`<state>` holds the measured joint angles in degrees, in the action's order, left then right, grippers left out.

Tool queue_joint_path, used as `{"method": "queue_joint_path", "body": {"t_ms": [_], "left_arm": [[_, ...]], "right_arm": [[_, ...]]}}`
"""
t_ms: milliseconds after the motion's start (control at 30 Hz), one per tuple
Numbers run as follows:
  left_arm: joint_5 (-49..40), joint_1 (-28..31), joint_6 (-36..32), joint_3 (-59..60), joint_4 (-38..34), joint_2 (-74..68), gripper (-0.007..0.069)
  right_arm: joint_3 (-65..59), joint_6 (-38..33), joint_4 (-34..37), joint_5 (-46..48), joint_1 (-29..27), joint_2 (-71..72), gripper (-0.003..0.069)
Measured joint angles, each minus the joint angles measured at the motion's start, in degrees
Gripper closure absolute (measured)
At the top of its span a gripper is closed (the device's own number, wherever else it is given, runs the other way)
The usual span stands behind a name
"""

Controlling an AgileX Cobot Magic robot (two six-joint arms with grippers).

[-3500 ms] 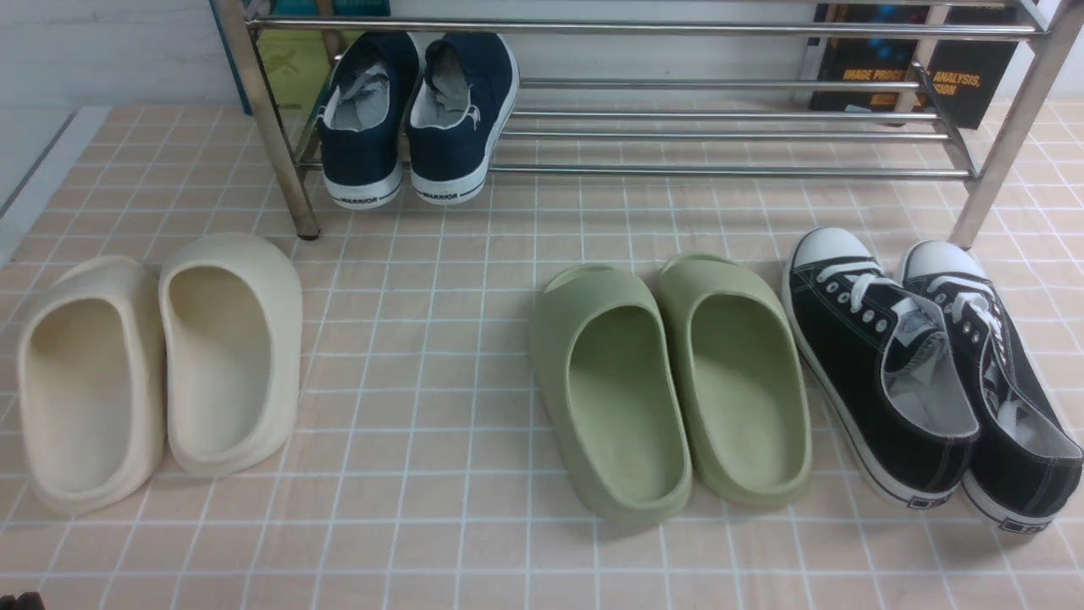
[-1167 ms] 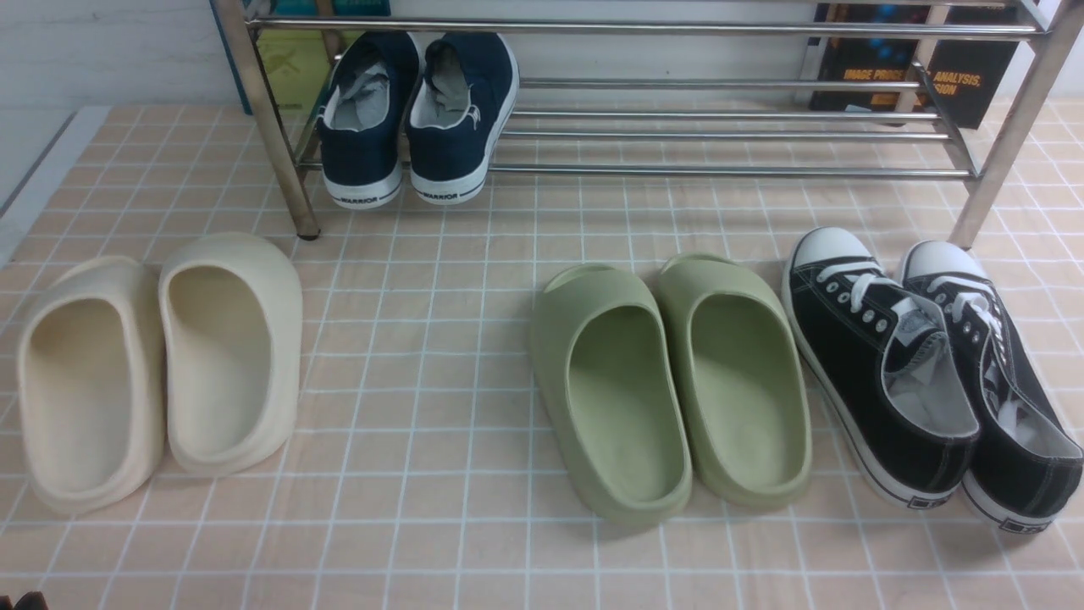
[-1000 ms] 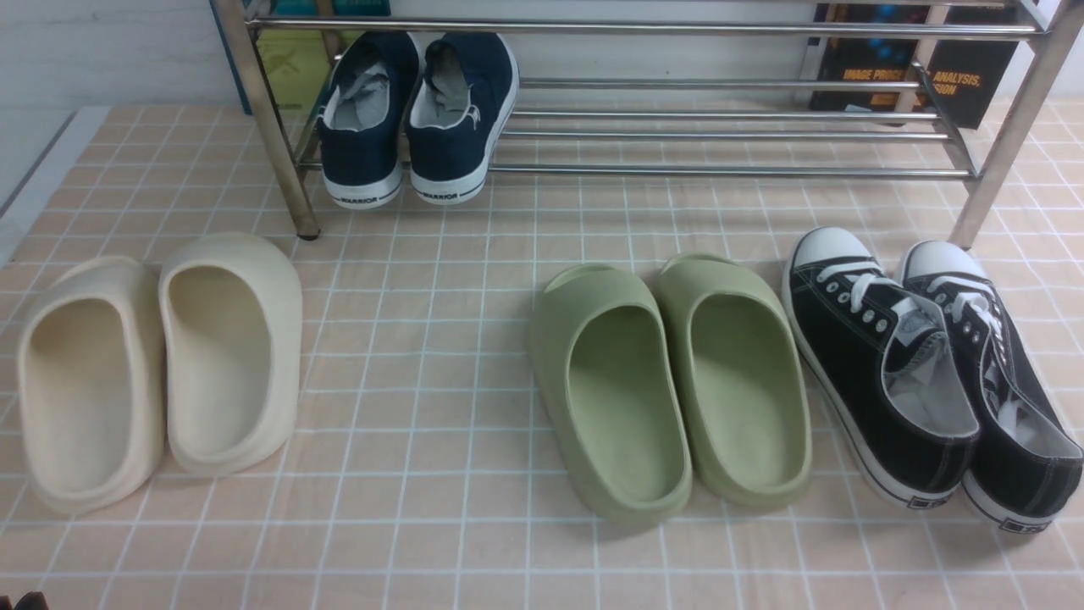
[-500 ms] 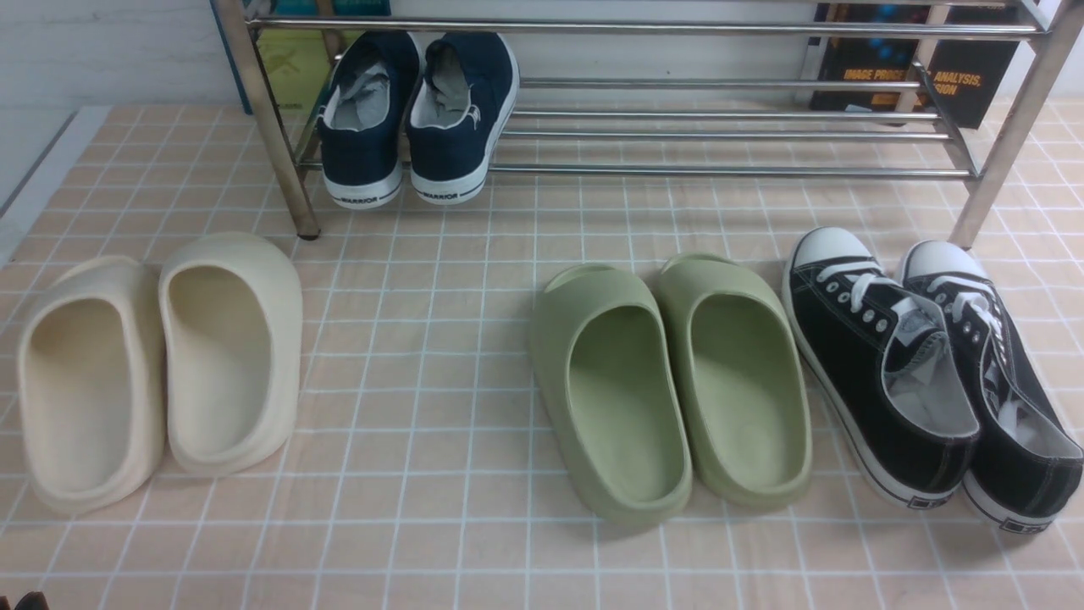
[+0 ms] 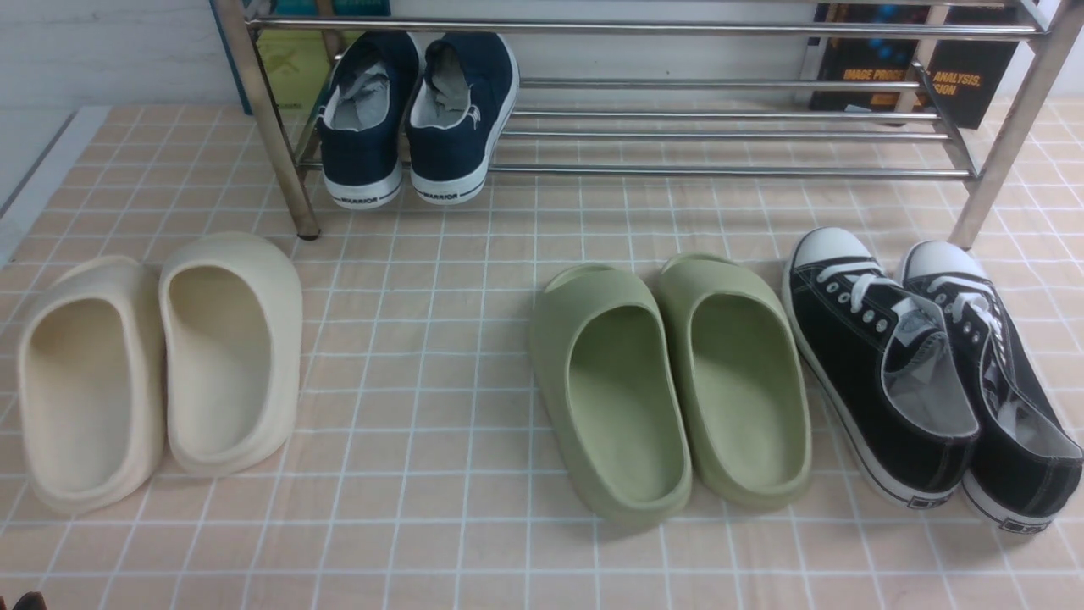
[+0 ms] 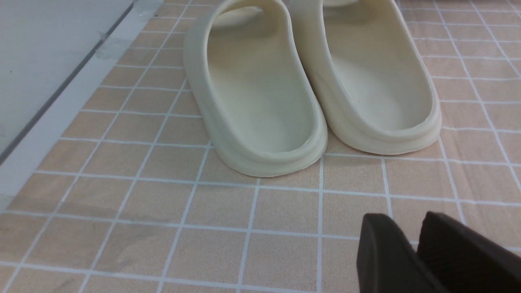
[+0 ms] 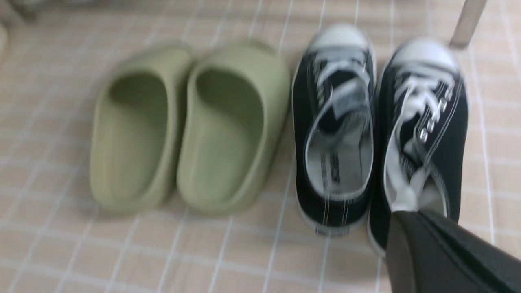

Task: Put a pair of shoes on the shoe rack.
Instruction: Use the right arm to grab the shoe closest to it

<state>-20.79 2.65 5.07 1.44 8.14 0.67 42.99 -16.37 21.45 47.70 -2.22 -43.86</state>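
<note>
The two black sneakers, left one (image 5: 881, 373) and right one (image 5: 991, 381), stand side by side on the checked mat at the right, toes toward the shoe rack (image 5: 720, 169). The blurred right wrist view shows them too, one (image 7: 333, 134) beside the other (image 7: 423, 122). My right gripper (image 7: 407, 217) is shut and empty, hovering near the heel of one sneaker. My left gripper (image 6: 403, 228) is shut and empty, low over the mat on the near side of the cream slippers (image 6: 309, 81). Neither gripper shows clearly in the front view.
Navy WARRIOR sneakers (image 5: 415, 110) sit on the rack's lower shelf at its left end. Green slippers (image 5: 669, 381) lie just left of the black sneakers. Cream slippers (image 5: 157, 364) lie at the far left. A chrome rack leg (image 5: 1008, 135) stands just beyond the sneakers' toes.
No shoe or slipper has moved. Only a small dark tip at the front view's bottom left corner has shifted slightly.
</note>
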Motion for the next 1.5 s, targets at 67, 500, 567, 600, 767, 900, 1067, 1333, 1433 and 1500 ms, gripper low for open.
{"method": "queue_joint_path", "body": {"t_ms": [67,500,567,600,767,900,1067,1333,1433,1500], "left_arm": [[0.0,0.0,0.0,0.0,0.0,0.0,0.0456],[0.0,0.0,0.0,0.0,0.2,0.0,0.0445],[0.0,0.0,0.0,0.0,0.2,0.0,0.0443],[0.0,0.0,0.0,0.0,0.2,0.0,0.0443],[0.0,0.0,0.0,0.0,0.2,0.0,0.044],[0.0,0.0,0.0,0.0,0.2,0.0,0.0434],[0.0,0.0,0.0,0.0,0.2,0.0,0.0426],[0.0,0.0,0.0,0.0,0.2,0.0,0.0422],[0.0,0.0,0.0,0.0,0.2,0.0,0.0423],[0.0,0.0,0.0,0.0,0.2,0.0,0.0419]], "right_arm": [[4.9,-0.1,-1.1,6.0,0.4,-8.1,0.0677],[27.1,6.4,-15.6,17.8,17.3,-46.6,0.0666],[27.8,8.5,-18.8,17.7,19.4,-49.4,0.0662],[27.8,9.4,-20.3,17.5,20.6,-50.6,0.0662],[28.0,14.8,-23.7,15.3,22.7,-51.8,0.0639],[28.0,15.9,-24.5,14.4,22.7,-51.8,0.0565],[28.0,16.7,-24.8,12.3,22.7,-52.1,0.0318],[24.5,16.9,-24.9,6.6,22.4,-54.0,0.0143],[21.6,17.1,-24.8,4.9,21.7,-54.6,0.0171],[19.3,17.7,-24.8,3.4,21.0,-54.6,0.023]]}}
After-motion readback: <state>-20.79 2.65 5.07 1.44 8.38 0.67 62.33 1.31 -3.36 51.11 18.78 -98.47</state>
